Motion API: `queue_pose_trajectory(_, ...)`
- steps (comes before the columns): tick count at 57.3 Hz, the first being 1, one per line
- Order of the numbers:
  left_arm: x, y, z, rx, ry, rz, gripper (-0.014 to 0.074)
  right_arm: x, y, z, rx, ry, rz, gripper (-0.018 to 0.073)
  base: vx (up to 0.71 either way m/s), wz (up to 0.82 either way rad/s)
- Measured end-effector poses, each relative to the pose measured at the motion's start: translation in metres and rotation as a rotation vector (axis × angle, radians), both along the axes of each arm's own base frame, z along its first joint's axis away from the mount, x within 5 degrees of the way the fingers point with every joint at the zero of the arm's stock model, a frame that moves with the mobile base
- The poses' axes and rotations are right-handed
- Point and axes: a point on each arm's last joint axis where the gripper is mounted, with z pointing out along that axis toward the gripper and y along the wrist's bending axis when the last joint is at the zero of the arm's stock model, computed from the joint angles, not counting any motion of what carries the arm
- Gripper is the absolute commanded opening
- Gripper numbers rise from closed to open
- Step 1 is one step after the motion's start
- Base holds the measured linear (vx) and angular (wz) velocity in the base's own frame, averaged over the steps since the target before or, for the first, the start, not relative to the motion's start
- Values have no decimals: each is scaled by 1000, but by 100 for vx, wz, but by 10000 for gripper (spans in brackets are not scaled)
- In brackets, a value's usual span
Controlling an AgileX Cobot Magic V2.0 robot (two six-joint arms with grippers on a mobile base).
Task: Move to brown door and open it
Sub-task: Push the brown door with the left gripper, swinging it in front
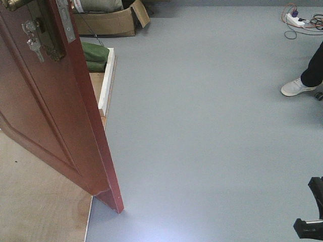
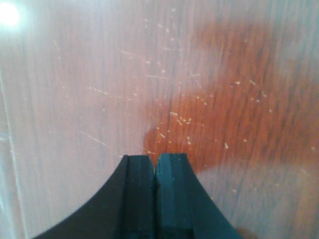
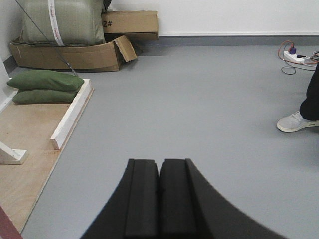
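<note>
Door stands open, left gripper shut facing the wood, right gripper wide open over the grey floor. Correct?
No. The right gripper is shut, pads pressed together, as the right wrist view shows. The rest holds: the brown door stands open and the left gripper is shut facing its wood.

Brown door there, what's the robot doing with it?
A two-armed robot is working on the brown door, which stands ajar with its edge toward the front camera. The left gripper, shut, is close to the door's wooden face; whether it touches is unclear. The right gripper, also shut, holds nothing.
</note>
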Motion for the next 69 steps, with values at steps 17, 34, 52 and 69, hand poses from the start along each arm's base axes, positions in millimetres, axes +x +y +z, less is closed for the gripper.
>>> queue_pose_trajectory(17,0,0,0,0,1,0,36,0,0,0,0,0,0,0,0,0)
queue_pose_trajectory(34,1,0,-1,0,2,0,36,0,0,0,0,0,0,0,0,0)
queue_pose_trajectory(52,1,0,-1,0,2,0,36,0,0,0,0,0,0,0,0,0)
queue_pose_trajectory(69,1,0,-1,0,2,0,36,0,0,0,0,0,0,0,0,0)
